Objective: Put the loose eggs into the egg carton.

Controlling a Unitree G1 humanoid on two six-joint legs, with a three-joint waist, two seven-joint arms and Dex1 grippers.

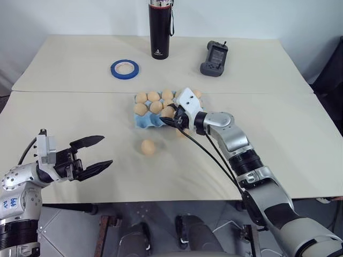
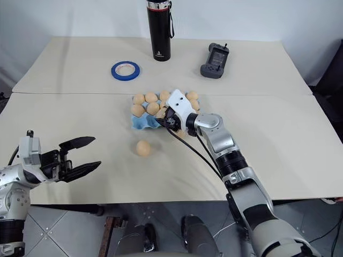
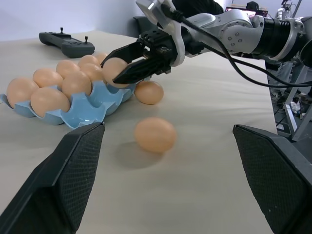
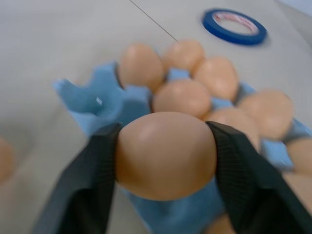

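Right pincer (image 4: 165, 161) grips egg (image 4: 165, 155) between both fingers, egg's long axis crosswise between pads, held just above near edge of egg carton (image 1: 146, 121). Two loose eggs on bench (image 1: 64, 118): one (image 1: 148, 146) well in front of carton, one (image 3: 148, 92) just beside carton, under right pincer. Left pincer (image 1: 95, 152) wide open, empty, well left of carton.

You see silver-grey jointed arms with black bands, loose black cables, white wrist housings and ribbed black fingers (image 3: 73, 180).
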